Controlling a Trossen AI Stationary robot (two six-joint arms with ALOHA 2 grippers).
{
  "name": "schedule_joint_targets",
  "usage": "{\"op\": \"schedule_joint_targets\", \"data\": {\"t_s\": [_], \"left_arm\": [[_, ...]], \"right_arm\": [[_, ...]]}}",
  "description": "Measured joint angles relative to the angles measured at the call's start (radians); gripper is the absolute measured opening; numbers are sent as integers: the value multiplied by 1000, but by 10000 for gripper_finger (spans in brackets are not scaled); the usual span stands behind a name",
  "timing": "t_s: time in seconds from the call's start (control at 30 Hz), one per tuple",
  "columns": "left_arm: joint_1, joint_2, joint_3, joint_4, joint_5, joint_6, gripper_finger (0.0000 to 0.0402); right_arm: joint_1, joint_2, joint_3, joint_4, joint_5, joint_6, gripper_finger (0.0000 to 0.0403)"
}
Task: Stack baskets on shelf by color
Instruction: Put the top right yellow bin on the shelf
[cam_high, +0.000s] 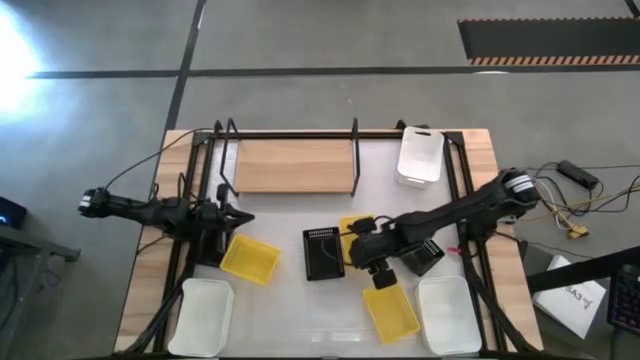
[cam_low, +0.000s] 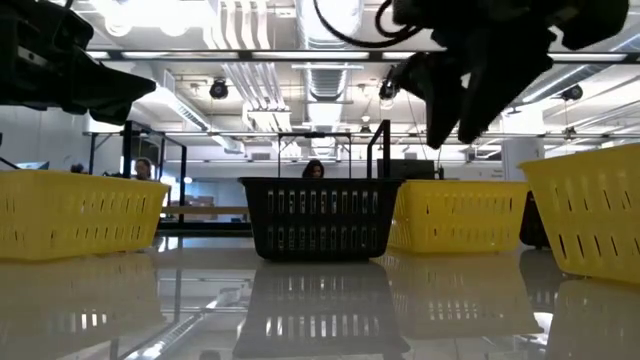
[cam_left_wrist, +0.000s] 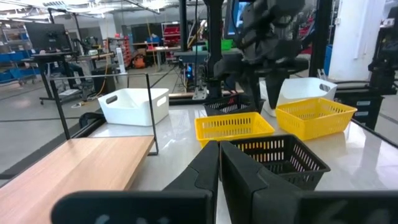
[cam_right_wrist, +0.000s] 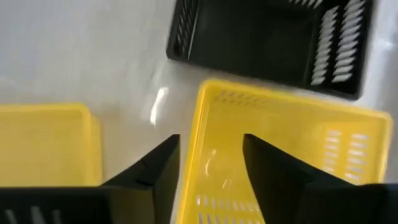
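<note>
The wooden shelf (cam_high: 295, 165) in its black wire frame stands at the table's far side, and its board is bare. My right gripper (cam_high: 365, 250) is open and hangs above a yellow basket (cam_right_wrist: 280, 155), with the basket's side wall below the gap between the fingers. In the low view my right gripper (cam_low: 470, 90) is well above the baskets. A black basket (cam_high: 323, 252) rests on the table just beyond it. My left gripper (cam_left_wrist: 219, 168) is shut and empty at the table's left, beside another yellow basket (cam_high: 250, 258).
A third yellow basket (cam_high: 390, 308) lies near the front edge between two white baskets (cam_high: 203, 315) (cam_high: 447, 313). A third white basket (cam_high: 420, 155) sits at the far right beside the shelf. A second black basket (cam_high: 425, 255) lies under my right arm.
</note>
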Motion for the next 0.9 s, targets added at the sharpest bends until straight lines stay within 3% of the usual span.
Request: {"op": "schedule_joint_targets", "data": {"t_s": [0.17, 0.4, 0.9], "left_arm": [[0, 1, 0, 1, 0, 0, 1], [0, 3, 0, 1, 0, 0, 1], [0, 5, 0, 1, 0, 0, 1]], "right_arm": [[0, 72, 38, -36, 0, 54, 188], [0, 151, 34, -32, 1, 71, 160], [-3, 218, 30, -37, 2, 153, 29]]}}
